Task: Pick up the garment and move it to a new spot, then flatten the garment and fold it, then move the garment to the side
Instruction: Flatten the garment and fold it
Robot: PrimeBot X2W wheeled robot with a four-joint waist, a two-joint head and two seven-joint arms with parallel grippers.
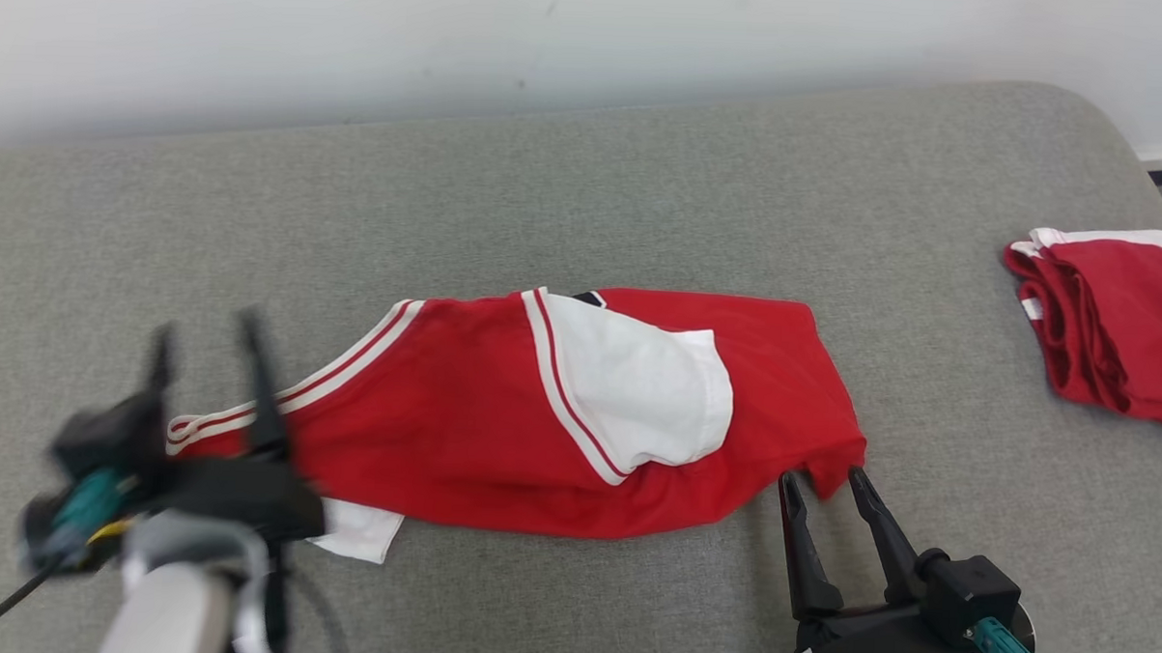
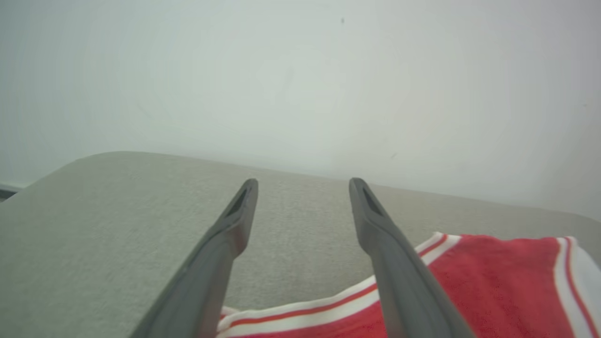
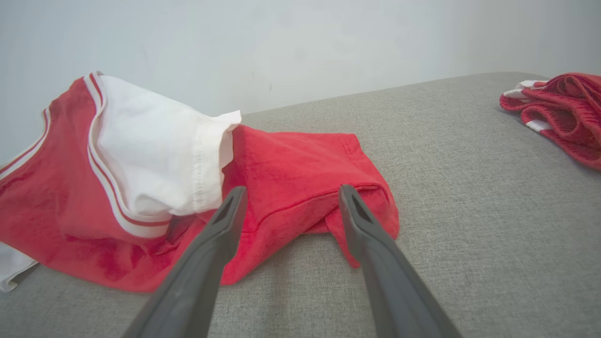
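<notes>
A red garment [image 1: 461, 429] with white sleeves and striped trim lies loosely folded in the middle of the grey padded table [image 1: 644, 174]. My left gripper [image 1: 209, 328] hangs open over the garment's left end, blurred, holding nothing. In the left wrist view its fingers [image 2: 303, 185] stand wide apart above the striped hem of the garment [image 2: 493, 281]. At the garment's right corner my right gripper [image 1: 822, 475] stands open. The right wrist view has that gripper [image 3: 291, 192] at the garment's [image 3: 291, 173] red corner, with red cloth showing between the fingers.
A second red and white garment [image 1: 1118, 316] lies folded at the table's right edge, seen too as a red bundle [image 3: 558, 112] in the right wrist view. A pale wall [image 1: 552, 36] runs behind the table. Grey surface lies bare behind and in front of the garment.
</notes>
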